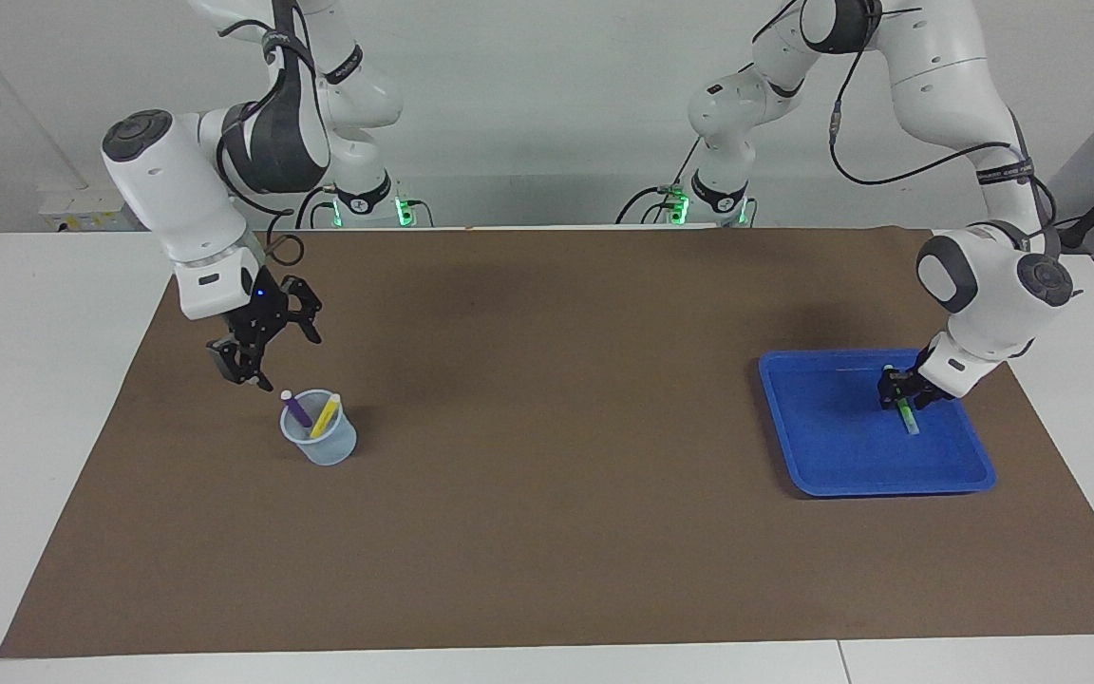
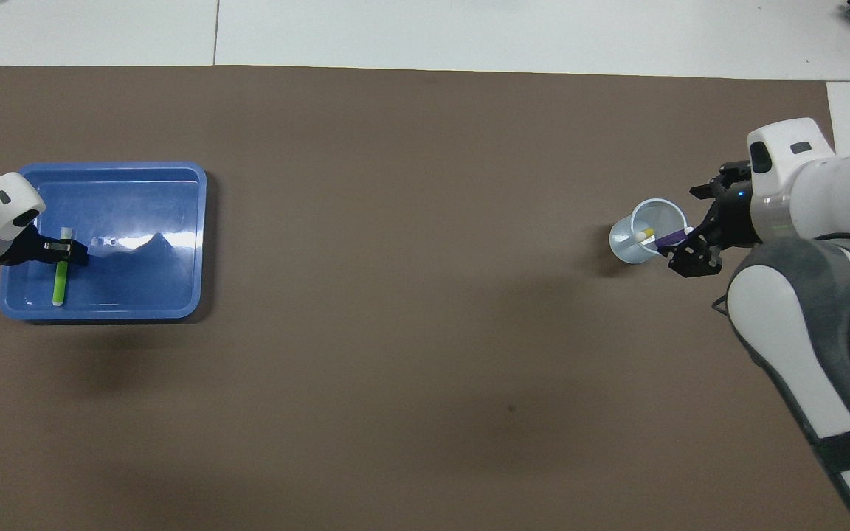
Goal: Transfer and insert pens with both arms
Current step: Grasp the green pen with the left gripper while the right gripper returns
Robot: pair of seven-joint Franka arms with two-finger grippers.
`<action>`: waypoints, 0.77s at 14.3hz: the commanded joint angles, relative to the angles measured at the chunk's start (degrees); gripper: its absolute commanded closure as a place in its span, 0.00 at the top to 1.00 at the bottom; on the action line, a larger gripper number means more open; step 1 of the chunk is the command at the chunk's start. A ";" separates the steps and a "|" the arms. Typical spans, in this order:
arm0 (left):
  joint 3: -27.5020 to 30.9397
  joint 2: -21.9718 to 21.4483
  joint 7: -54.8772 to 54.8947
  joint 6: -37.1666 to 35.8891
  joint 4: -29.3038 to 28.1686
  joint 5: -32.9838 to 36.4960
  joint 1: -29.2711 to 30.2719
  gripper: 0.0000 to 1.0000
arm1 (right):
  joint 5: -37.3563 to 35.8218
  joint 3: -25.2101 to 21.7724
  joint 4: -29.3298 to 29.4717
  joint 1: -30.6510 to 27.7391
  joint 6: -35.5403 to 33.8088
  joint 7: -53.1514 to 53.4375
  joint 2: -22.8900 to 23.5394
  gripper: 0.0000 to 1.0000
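My left gripper (image 1: 903, 394) is down inside the blue tray (image 1: 832, 456) at the left arm's end of the counter (image 1: 547, 570), its jaws drawn in on either side of the green pen (image 1: 907, 414), which lies flat on the tray floor. Whether they actually grip it I cannot tell. Nothing else lies in the tray around it.

My right gripper (image 1: 267, 356) hangs just above the rim of the translucent cup (image 1: 321, 446) at the right arm's end, jaws spread wide and holding nothing. 2 pens lean in that cup, the purple pen (image 1: 296, 409) and the yellow pen (image 1: 326, 415), pale ends up.

The brown mat (image 1: 547, 427) between cup and tray is bare.
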 commanded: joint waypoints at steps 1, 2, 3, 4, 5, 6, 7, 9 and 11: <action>-0.49 -0.46 1.15 1.79 -1.70 0.92 1.65 0.54 | -0.27 0.20 -0.44 4.64 -0.06 10.10 -0.91 1.00; -0.49 -0.54 1.15 1.61 -1.79 0.92 1.66 0.45 | -0.19 0.20 -0.26 6.23 -0.32 14.40 -1.09 1.00; -0.49 -0.55 1.15 1.43 -1.88 0.92 1.66 0.30 | -0.10 0.29 -0.09 7.72 -0.58 18.80 -1.18 1.00; -0.58 -0.63 1.15 1.52 -2.05 0.92 1.74 0.09 | -0.01 0.29 0.18 9.13 -0.93 23.02 -1.27 1.00; -0.58 -0.63 1.06 1.43 -2.05 0.84 1.74 0.00 | -0.01 0.29 0.27 10.36 -1.20 27.32 -1.35 1.00; -0.67 -0.63 1.06 0.91 -1.79 0.57 1.74 0.00 | 0.42 0.38 0.27 11.25 -1.11 31.98 -1.27 1.00; -0.67 -0.63 1.06 0.47 -1.53 0.14 1.74 0.00 | 3.30 0.55 0.27 12.12 -0.50 37.16 -1.27 1.00; -0.75 -0.63 1.06 -2.41 -0.22 -1.00 1.66 0.00 | 9.28 0.55 0.35 13.71 0.55 47.36 -1.27 1.00; -0.67 -0.37 0.97 -8.12 3.99 -4.07 1.13 0.00 | 11.58 0.55 0.35 15.81 3.62 56.68 -1.09 1.00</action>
